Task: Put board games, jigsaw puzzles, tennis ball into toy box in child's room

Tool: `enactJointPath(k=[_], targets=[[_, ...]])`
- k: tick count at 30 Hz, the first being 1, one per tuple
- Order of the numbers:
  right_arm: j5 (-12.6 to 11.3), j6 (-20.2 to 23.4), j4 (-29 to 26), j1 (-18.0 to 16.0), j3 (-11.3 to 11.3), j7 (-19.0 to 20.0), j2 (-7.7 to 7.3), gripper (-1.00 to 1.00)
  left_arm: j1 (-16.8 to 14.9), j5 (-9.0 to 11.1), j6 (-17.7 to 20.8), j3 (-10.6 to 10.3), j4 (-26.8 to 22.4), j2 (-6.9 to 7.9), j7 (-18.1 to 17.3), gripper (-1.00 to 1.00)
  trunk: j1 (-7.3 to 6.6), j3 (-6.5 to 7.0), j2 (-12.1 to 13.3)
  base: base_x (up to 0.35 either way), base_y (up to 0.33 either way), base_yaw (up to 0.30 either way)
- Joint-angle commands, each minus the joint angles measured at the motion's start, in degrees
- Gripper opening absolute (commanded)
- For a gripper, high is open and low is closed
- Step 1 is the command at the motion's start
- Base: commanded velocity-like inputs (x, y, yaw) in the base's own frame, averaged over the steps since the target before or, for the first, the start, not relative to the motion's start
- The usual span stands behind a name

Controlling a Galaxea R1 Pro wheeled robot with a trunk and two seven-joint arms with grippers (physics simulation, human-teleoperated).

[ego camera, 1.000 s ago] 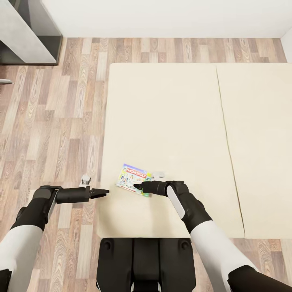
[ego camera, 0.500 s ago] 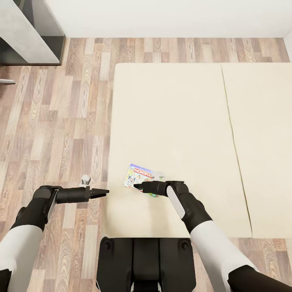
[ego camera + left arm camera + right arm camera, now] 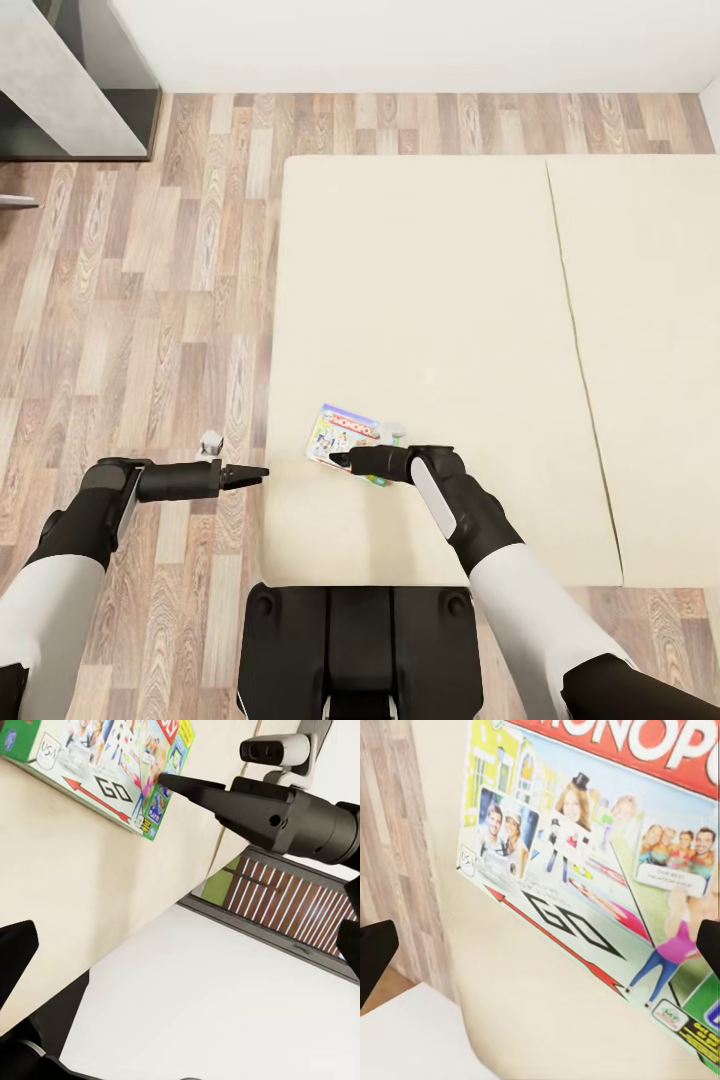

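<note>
One board game, a flat pale blue-white Monopoly box with a red band and green edge, lies near the front left corner of the beige bed. My right gripper hovers over the box's near edge, pointing left. The right wrist view shows the box lid close up between two widely spread fingertips, so it is open. My left gripper hangs at the bed's left edge, a short way left of the box, open and holding nothing. The left wrist view shows the box and the right gripper over it.
Light wood-plank floor runs along the bed's left side and behind it up to a white wall. A grey unit with a pale top stands at the far left corner. A seam splits the mattress. My dark base touches the bed's front edge.
Between one second and half a second ago the whole picture shifted slightly right, so the camera moved. Since then nothing has moved; both arms hold the same pose.
</note>
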Motion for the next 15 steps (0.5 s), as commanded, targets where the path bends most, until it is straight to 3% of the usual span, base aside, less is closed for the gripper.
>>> enactJointPath(k=[1, 10, 15], targets=[[0.0, 0.3, -0.1, 0.0, 0.0, 0.1, 0.00, 1.00, 0.0, -0.6, 0.6, 0.1, -0.1, -0.03, -0.5, 1.00, 0.03, -0.06, -0.1, 0.000, 0.000, 0.000], [0.1, 0.9, -2.1, 0.0, 0.2, -0.3, 0.00, 1.00, 0.0, -0.6, 0.6, 0.1, -0.1, -0.03, -0.5, 1.00, 0.03, -0.06, -0.1, 0.000, 0.000, 0.000], [0.6, 6.6, -7.6, 0.0, 0.1, -0.4, 0.00, 1.00, 0.0, -0.5, 0.6, 0.1, -0.1, -0.03, -0.5, 1.00, 0.03, -0.06, -0.1, 0.000, 0.000, 0.000]])
